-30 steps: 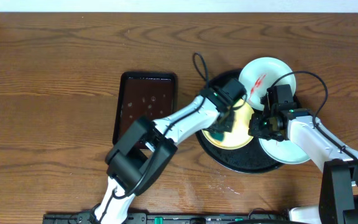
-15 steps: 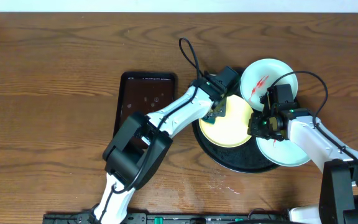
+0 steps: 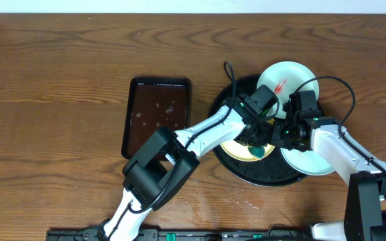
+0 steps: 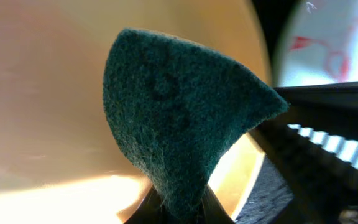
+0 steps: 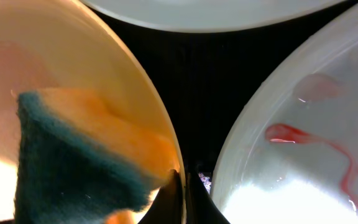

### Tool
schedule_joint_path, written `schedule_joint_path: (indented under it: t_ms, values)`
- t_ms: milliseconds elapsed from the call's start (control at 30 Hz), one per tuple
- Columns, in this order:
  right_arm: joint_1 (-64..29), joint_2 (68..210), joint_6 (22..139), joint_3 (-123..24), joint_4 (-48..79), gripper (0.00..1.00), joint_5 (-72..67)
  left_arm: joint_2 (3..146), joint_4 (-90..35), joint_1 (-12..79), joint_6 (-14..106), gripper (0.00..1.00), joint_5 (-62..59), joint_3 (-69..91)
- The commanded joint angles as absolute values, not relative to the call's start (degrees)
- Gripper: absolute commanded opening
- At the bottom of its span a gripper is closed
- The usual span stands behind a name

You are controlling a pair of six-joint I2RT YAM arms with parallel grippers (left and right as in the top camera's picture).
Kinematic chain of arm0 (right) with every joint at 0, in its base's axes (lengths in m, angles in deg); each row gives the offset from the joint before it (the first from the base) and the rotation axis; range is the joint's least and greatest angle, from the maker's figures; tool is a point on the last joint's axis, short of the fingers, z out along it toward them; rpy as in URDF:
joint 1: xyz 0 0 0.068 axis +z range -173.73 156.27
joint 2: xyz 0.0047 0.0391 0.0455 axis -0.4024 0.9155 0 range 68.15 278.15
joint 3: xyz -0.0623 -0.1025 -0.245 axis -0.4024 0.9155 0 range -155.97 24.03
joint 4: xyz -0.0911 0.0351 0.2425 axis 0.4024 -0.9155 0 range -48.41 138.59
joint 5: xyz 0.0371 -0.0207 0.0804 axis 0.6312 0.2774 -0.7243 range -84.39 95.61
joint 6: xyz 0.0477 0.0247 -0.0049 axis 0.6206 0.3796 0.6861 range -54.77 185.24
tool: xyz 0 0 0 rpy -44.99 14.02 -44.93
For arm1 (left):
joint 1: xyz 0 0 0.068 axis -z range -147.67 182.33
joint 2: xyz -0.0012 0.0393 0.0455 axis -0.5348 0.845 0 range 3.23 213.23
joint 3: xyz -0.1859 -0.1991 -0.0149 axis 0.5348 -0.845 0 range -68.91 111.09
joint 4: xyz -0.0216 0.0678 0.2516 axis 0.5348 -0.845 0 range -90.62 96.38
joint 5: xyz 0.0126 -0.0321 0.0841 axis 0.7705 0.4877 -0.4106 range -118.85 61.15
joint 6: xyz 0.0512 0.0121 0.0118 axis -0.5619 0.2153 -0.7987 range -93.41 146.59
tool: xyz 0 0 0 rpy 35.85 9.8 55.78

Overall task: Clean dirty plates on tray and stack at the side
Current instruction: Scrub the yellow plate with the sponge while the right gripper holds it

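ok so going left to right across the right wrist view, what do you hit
pale yellow round plastic plate, teal sponge on it → glossy black round tray → white round plastic plate smeared with red sauce. Left out: the other white plate along the top edge, spanning the width.

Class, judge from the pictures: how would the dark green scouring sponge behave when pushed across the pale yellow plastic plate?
Probably soft and floppy: the green sponge folds where the left claw pinches it. Likely light, held by one edge. Its fuzzy face should drag, not slip, on the glossy yellow plate.
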State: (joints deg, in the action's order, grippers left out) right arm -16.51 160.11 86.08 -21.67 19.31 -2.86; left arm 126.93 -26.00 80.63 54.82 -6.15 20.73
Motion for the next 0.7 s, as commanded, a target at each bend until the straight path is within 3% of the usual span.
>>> schedule_joint_path:
  t_ms: [0,200,400,667]
  values:
    - [-16.1,160.0,85.8,-21.7,19.1,0.01,-1.1,127.7,-26.8,77.3,55.9,0.07,-8.1,20.9]
    - [-16.1,160.0,85.8,-21.7,19.1,0.01,-1.1,127.4,-29.1,72.1,55.8,0.08,-10.7,20.9]
    - [-16.1,160.0,85.8,-21.7,19.1,0.01,-1.1,127.1,-36.5,71.0,54.3,0.07,-33.6,21.3]
    - [-16.1,159.9,85.8,-21.8,19.6,0.01,-1.1,117.9,-45.3,70.5,53.8,0.07,-30.9,25.8]
